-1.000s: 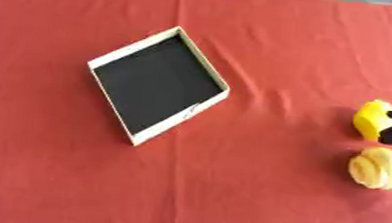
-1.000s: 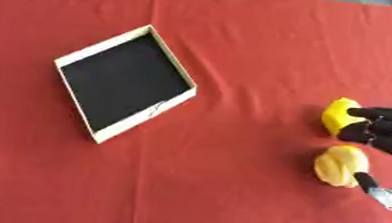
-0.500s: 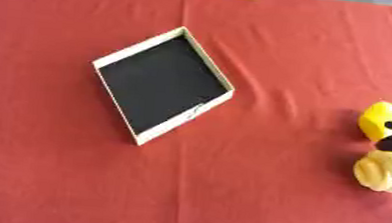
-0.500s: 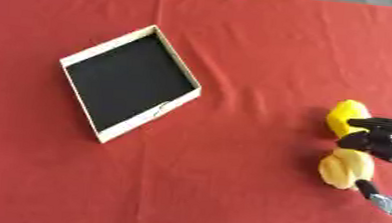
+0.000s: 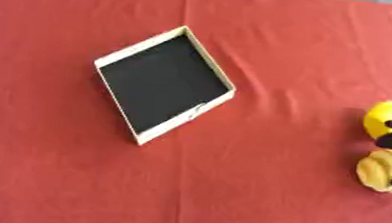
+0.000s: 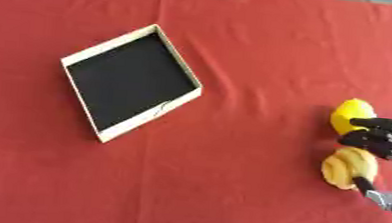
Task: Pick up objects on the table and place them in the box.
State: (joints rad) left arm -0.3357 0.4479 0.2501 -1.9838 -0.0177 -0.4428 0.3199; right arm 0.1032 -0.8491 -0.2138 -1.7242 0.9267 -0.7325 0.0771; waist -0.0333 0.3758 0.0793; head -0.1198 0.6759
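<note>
The right hand (image 6: 383, 141) has settled lower over the two yellow items at the table's (image 6: 266, 49) right edge since a second ago. Its fingers curl between the bright yellow fruit (image 6: 350, 119) and the paler rounded object (image 6: 346, 168), the thumb reaching beneath the latter; closure on it looks underway but incomplete. The box (image 6: 130, 81) sits well apart to the left, empty. Nothing is lifted yet. The left hand is absent.
</note>
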